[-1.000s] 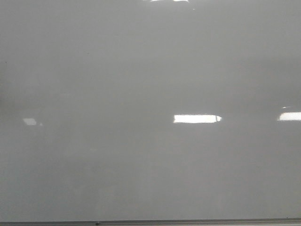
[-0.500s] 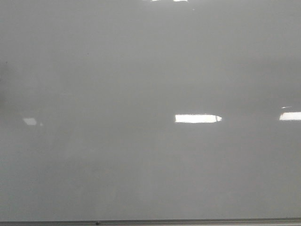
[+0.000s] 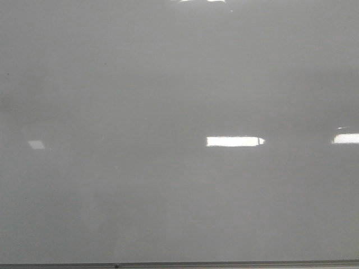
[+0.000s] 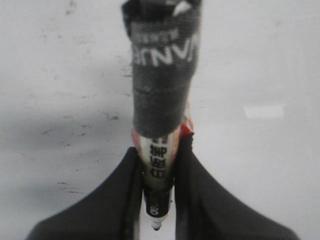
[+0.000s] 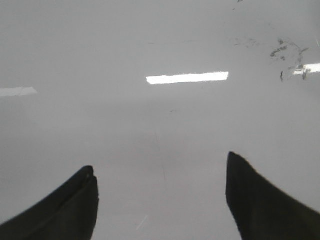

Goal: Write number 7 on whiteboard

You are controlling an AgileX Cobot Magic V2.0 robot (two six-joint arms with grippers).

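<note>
The whiteboard (image 3: 179,84) fills the front view, glossy pale grey, with no black line on it; the number 7 shows in no view. Neither gripper shows in the front view. In the left wrist view my left gripper (image 4: 161,147) is shut on a marker (image 4: 160,160), a white barrel with black print and a black-taped upper part. Its uncapped tip (image 4: 156,226) points at the whiteboard (image 4: 260,60). In the right wrist view my right gripper (image 5: 160,162) is open and empty over the whiteboard (image 5: 160,45).
A thin grey metal edge strip (image 3: 224,264) runs along the board's bottom. Bright rectangular light reflections (image 3: 234,141) lie on the board. Old dark smudges (image 5: 287,52) mark the board in the right wrist view, and faint specks (image 4: 110,117) in the left wrist view.
A faint dark shadow at the board's left edge in the front view has faded. The board surface is otherwise unchanged.
</note>
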